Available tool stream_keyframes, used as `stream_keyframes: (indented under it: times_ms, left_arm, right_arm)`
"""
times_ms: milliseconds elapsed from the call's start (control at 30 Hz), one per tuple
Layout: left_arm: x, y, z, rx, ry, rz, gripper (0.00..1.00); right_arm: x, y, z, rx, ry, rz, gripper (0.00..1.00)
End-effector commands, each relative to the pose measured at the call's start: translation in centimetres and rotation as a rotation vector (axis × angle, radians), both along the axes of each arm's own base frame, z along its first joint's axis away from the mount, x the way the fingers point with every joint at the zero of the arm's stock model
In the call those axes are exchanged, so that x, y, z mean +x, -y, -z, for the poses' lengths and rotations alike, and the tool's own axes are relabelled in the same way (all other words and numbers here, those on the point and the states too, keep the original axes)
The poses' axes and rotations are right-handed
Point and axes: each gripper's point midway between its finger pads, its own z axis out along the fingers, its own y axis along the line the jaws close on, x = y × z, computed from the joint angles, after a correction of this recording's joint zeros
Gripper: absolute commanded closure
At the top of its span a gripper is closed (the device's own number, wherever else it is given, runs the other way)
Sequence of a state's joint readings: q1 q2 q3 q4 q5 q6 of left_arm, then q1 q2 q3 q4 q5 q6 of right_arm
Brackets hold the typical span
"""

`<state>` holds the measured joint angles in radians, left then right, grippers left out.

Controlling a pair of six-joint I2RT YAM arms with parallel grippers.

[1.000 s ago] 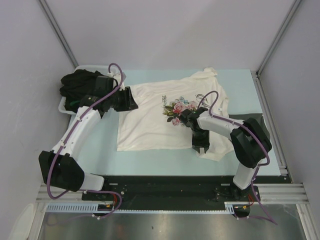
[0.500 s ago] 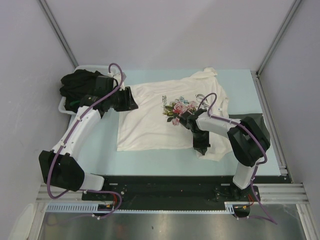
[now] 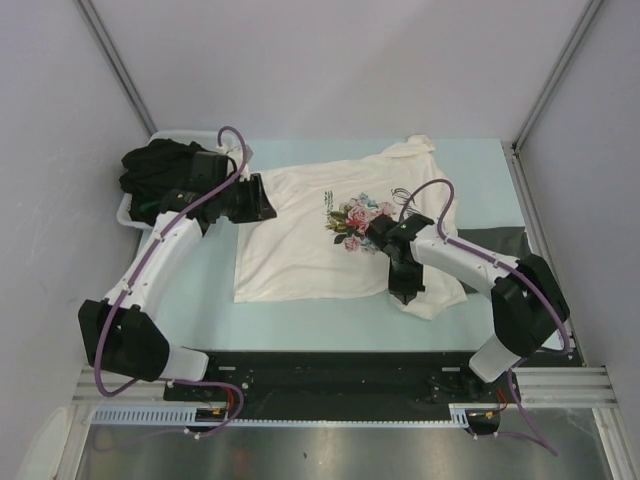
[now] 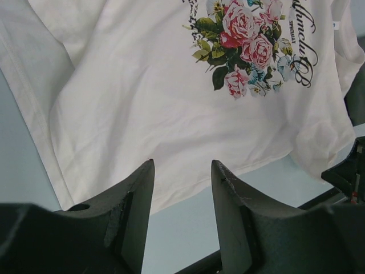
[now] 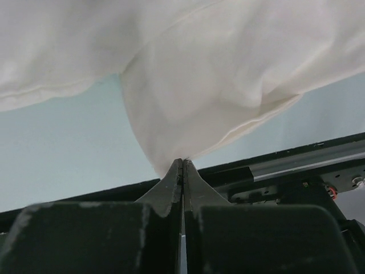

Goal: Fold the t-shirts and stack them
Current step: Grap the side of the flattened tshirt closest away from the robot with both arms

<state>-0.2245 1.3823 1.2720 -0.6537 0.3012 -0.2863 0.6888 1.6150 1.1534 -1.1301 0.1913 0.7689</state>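
Right gripper (image 5: 182,162) pinched tight on near right corner of cream t-shirt (image 3: 300,240); cloth bunches there. Shirt lies spread print-up mid-table, near hem straight, left edge below left gripper (image 4: 182,182), whose jaws stand apart, holding nothing. Table (image 3: 200,290) surface shows left of shirt and along near hem. Dark t-shirts (image 3: 160,170) heaped in white tub (image 3: 125,213), far left.

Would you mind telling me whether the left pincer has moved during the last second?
No. The left pincer sits at the same spot as before, at the left edge of the cream t-shirt, just right of the white tub.
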Motion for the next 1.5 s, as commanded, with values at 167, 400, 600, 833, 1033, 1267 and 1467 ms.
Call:
stream_keyframes:
  times_ms: [167,400,600,833,1033,1267,1467]
  left_arm:
    - [1.2,0.9,-1.9,-0.019,0.051,0.038,0.5]
    - [1.0,0.9,-1.9,-0.015,0.052,0.039,0.5]
    - [1.0,0.7,-1.8,-0.007,0.052,0.038,0.5]
    - [1.0,0.6,-1.8,0.0,0.055,0.038,0.5]
    - [1.1,0.7,-1.7,-0.002,0.052,0.041,0.5]
    - [1.2,0.8,-1.6,-0.003,0.047,0.043,0.5]
    - [1.0,0.8,-1.5,-0.002,0.044,0.047,0.5]
  right_arm:
    - [2.3,-1.7,-3.5,0.012,0.063,-0.039,1.0]
    - [4.9,-4.0,-4.1,-0.009,0.069,-0.108,1.0]
    - [6.2,-7.4,-3.5,-0.032,0.069,-0.194,1.0]
    - [8.6,-9.1,-3.6,-0.11,0.096,-0.295,1.0]
    - [11.2,-10.1,-5.1,-0.149,0.13,-0.35,1.0]
    - [13.5,-10.5,-3.4,-0.137,0.106,-0.364,1.0]
    - [14.0,-9.4,-0.7,-0.181,0.051,-0.373,0.92]
